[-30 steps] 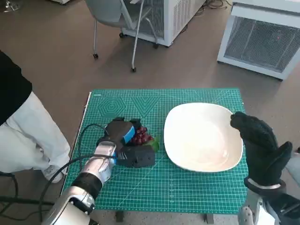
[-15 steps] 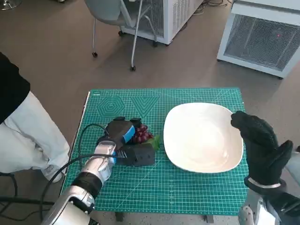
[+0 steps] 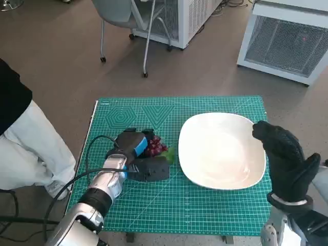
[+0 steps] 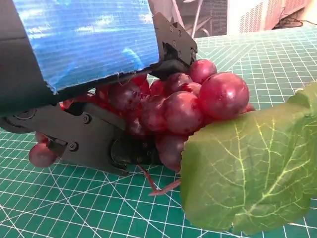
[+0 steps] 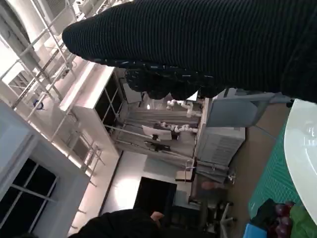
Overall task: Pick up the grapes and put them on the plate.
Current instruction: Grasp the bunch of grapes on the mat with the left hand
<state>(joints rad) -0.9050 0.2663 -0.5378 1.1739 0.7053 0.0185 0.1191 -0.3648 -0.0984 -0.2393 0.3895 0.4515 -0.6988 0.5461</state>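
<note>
head view: the left hand (image 3: pixel 134 144) lay over the grapes (image 3: pixel 155 148) on the green cutting mat (image 3: pixel 169 205), just beside the white plate (image 3: pixel 222 150), which held nothing; the right hand (image 3: pixel 287 163) hung at the plate's right edge, holding nothing, its fingers loosely bent. left wrist view: the black fingers (image 4: pixel 94 141) closed around the red bunch from both sides, with the leaf (image 4: pixel 252 168) sticking out past them; the bunch appeared to touch the mat (a clear lift could not be confirmed). right wrist view: the glove (image 5: pixel 208 44) crossed the picture, with the plate's rim (image 5: pixel 302 148) and the bunch (image 5: pixel 280 218) at one corner and a person (image 5: pixel 124 223) beyond. judged from this, the grasp was made; lifting, carrying over the rim and releasing on the plate remained.
</note>
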